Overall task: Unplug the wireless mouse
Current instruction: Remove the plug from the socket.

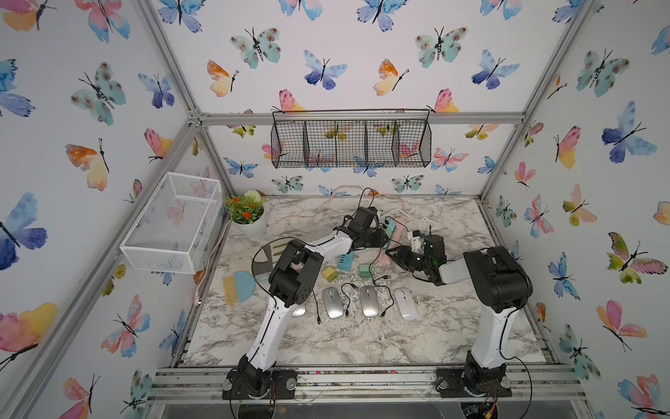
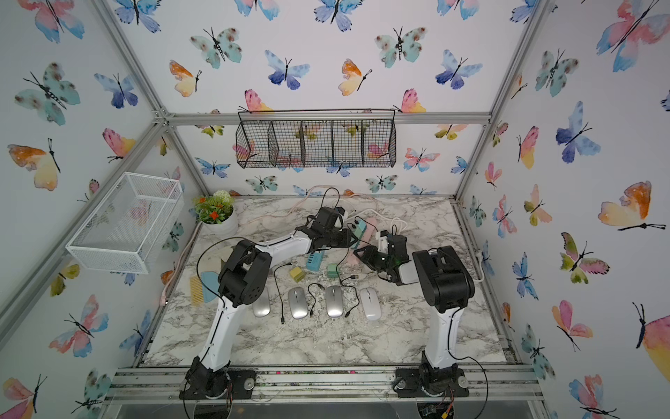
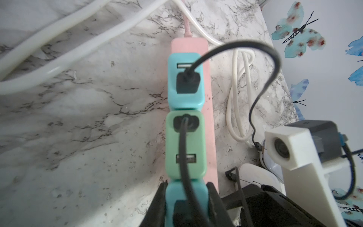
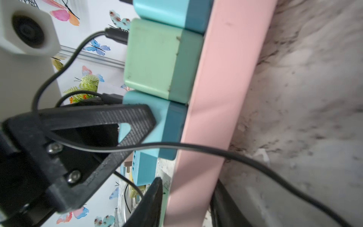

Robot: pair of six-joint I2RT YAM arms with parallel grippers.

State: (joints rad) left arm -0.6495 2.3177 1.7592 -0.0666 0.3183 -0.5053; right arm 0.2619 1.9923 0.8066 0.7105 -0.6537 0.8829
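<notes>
firmly seated, lightly built: the teal charger on the strip

so the thing to free sits on the pink power strip (image 3: 209, 121), which lies toward the back edge of the desk (image 1: 326, 344), a little right of its middle. three charger cubes stand in a row on it. the left claw (image 3: 186, 196) is closed on the end teal charger (image 3: 171, 196), one finger flat against each side. the right claw (image 4: 187, 196) straddles the strip itself, but i cannot tell whether it presses or only stands around it. the mice (image 2: 333, 301) lie in a row nearer the front edge, well apart from the strip.

the cube looks like hard, smooth plastic: light, stiff, likely slippery, and held only by the friction of its prongs. the flat side walls, low near the strip, seem the best hold, and a straight pull away from the strip should suit it. the black plug (image 3: 180, 212) and its thin, limp cable are poor handles. the strip looks light too and would probably lift unless braced.
</notes>
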